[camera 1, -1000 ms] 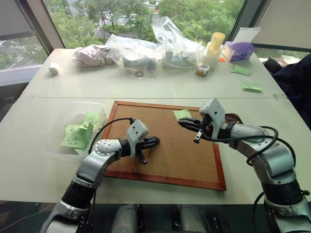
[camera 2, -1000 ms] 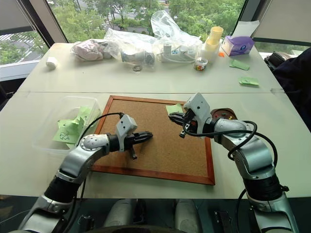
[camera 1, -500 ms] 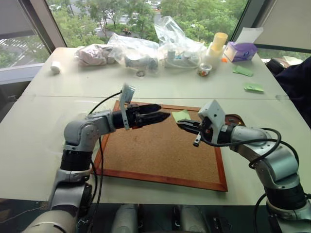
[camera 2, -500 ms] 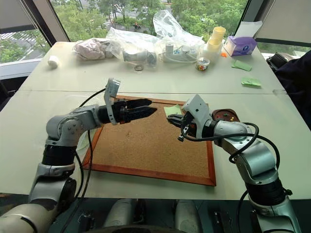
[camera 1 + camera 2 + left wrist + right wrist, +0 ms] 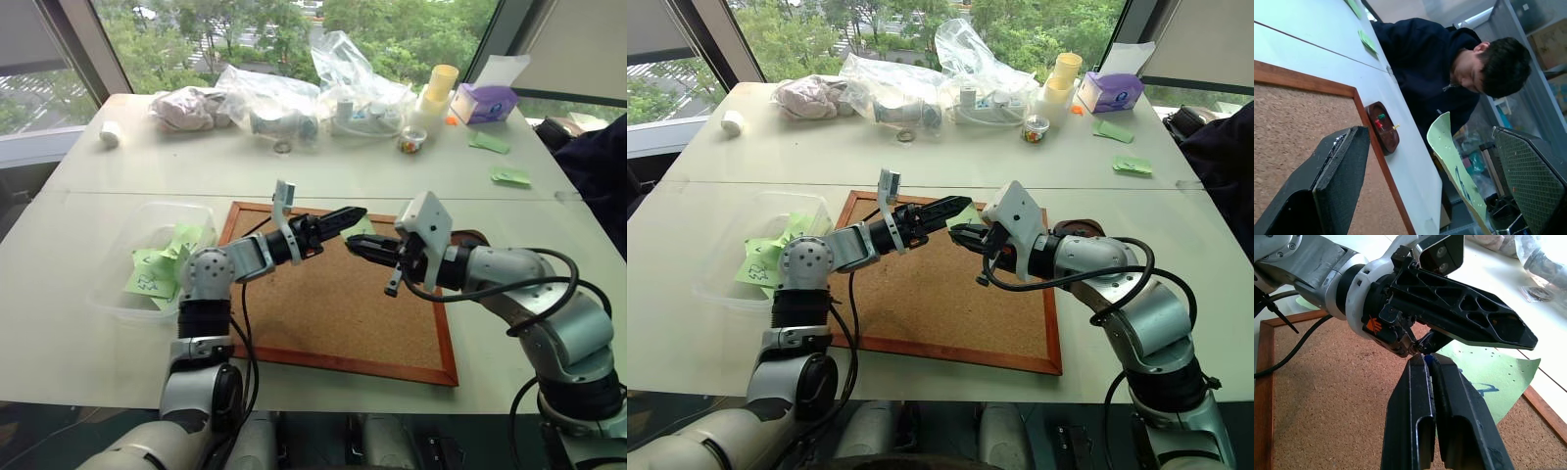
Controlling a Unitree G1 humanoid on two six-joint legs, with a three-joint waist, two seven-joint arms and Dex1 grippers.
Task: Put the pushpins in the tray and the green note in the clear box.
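Clear box [image 5: 122,257] at left holds several green slips. Left gripper [image 5: 955,206] spreads its fingers around the green note [image 5: 1452,154] over the corkboard [image 5: 323,313]. Right gripper [image 5: 1425,361] is clenched on a blue pushpin. Tray [image 5: 1383,128] with pushpins [image 5: 1379,121] sits beside the board's right edge.
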